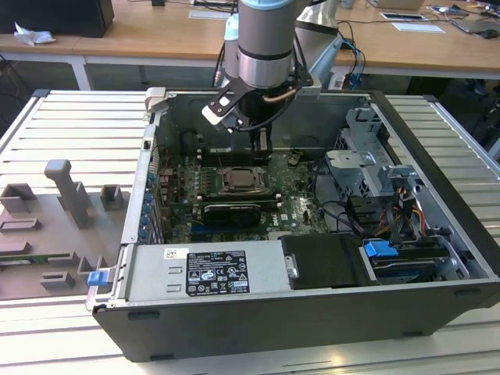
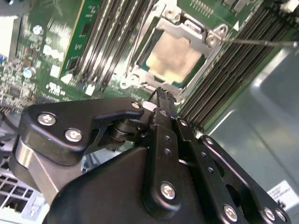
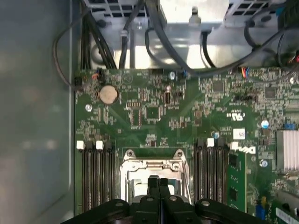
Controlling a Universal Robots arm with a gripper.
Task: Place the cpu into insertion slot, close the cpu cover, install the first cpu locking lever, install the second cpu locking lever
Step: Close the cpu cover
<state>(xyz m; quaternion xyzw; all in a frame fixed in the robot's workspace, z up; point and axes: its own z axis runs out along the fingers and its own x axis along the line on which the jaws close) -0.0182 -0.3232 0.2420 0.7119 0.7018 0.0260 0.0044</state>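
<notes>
The gripper (image 3: 159, 183) has its two fingers pressed together with nothing between them. It hangs just above one edge of the cpu cover (image 3: 152, 165). The cover lies flat over the cpu (image 2: 174, 58), which sits in the insertion slot (image 1: 226, 182). The open computer case (image 1: 258, 332) contains the green board (image 3: 154, 112) and a power supply with a white printed label (image 1: 215, 273).

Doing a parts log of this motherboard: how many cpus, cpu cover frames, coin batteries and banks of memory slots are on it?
Square silver-grey metal cpu: 1
Square silver-grey metal cpu cover frame: 1
Round silver coin battery: 1
Banks of long black memory slots: 2
Total: 5
</notes>
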